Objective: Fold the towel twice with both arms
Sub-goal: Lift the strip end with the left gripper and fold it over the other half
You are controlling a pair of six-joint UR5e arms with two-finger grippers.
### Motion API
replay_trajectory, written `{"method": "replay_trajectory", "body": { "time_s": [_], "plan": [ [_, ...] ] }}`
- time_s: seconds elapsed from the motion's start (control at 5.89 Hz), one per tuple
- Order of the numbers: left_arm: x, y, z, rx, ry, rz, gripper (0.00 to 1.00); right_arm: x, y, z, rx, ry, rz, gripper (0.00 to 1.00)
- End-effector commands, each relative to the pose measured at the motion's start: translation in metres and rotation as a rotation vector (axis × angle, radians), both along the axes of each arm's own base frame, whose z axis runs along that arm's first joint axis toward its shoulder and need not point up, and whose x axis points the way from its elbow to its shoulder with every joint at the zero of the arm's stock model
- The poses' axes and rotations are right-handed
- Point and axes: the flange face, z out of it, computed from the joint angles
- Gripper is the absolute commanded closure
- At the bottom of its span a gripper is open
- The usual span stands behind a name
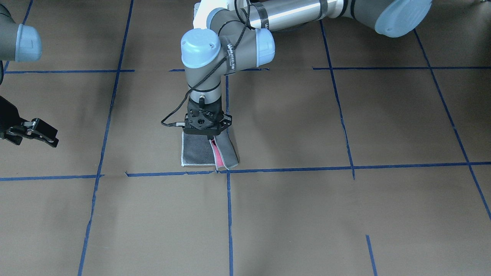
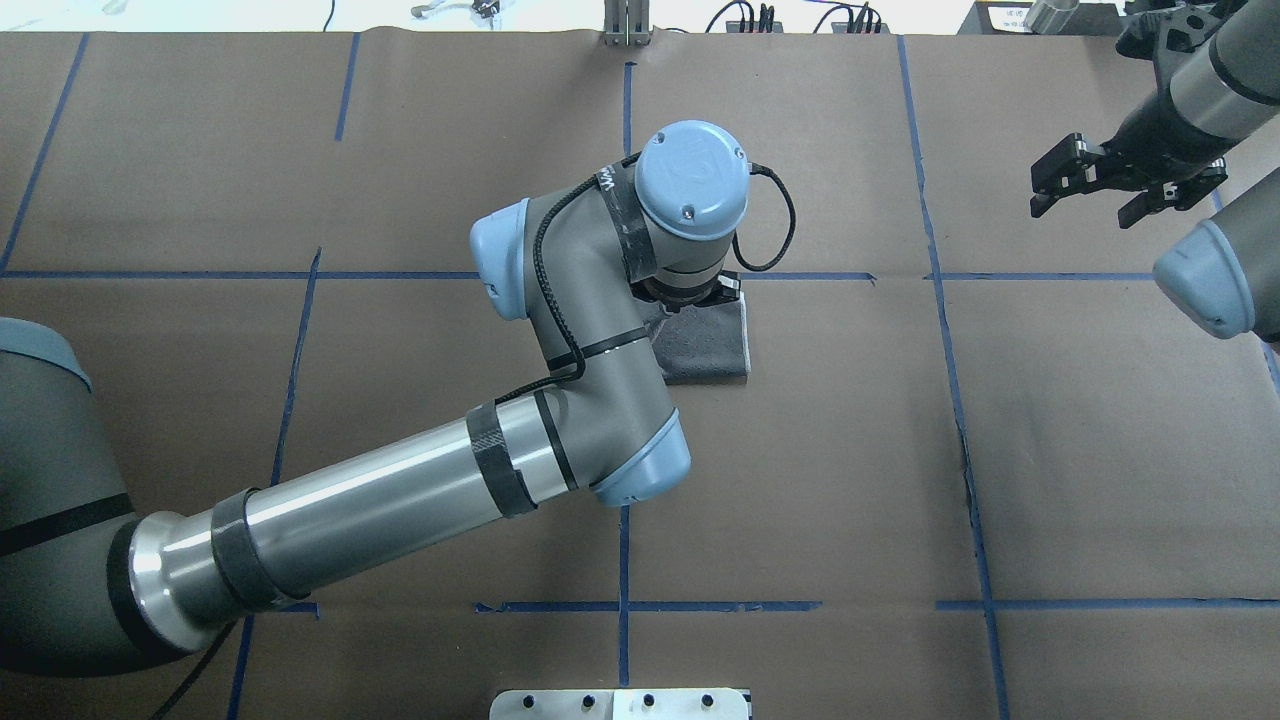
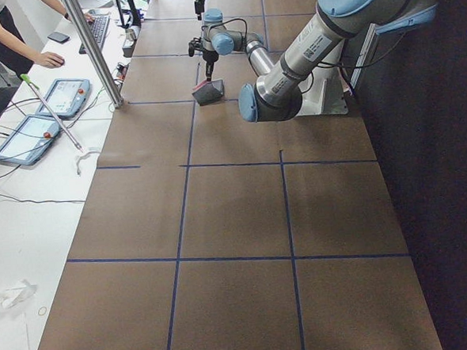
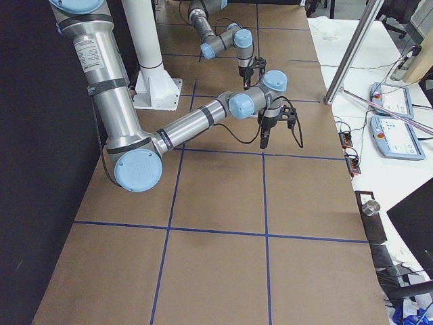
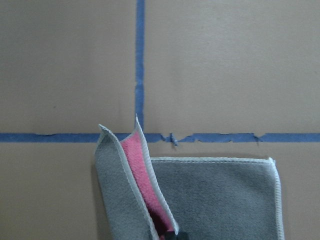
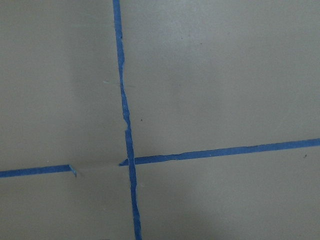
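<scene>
Since the left gripper (image 1: 212,138) alone has the lifted edge, the main risk is a skewed second fold. One pinch point lets the flap twist or drag the lower layers as it travels, so the corners would miss. A shallow pinch could also drop the flap partway. If the jaws caught more than the top layers, the whole stack lifts instead of folding.

Left gripper: jaws closed down to cloth thickness, clamped on the towel (image 1: 195,153) at its edge on the robot's left side. The fingertips are barely visible in the wrist view, so grip depth is unclear.

Towel: the rest lies flat, grey face up. The held flap stands up and shows the pink face (image 5: 137,160) inside. It looks already folded once, so this reads as the start of fold two.

Location: mid-table (image 1: 307,214), its far edge just beside the blue tape line (image 1: 287,168), near a tape crossing.

Right gripper (image 2: 1095,190): fingers spread, holding nothing, well apart from the towel and off to the robot's right.
</scene>
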Motion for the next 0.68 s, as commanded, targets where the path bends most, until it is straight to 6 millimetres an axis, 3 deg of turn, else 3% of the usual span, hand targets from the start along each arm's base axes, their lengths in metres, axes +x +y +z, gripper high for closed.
{"method": "replay_trajectory", "body": {
  "time_s": [0.0, 0.17, 0.51],
  "plan": [
    [0.043, 0.031, -0.029, 0.1, -0.045, 0.049, 1.0, 0.008, -0.002, 0.005, 0.004, 0.005, 0.002, 0.0],
    [0.052, 0.032, -0.038, 0.107, -0.055, 0.053, 1.0, 0.008, -0.001, 0.006, 0.004, 0.006, 0.001, 0.0],
    [0.059, 0.033, -0.032, 0.106, -0.064, 0.058, 1.0, 0.009, 0.001, 0.013, -0.002, 0.011, -0.002, 0.0]
  ]
}}
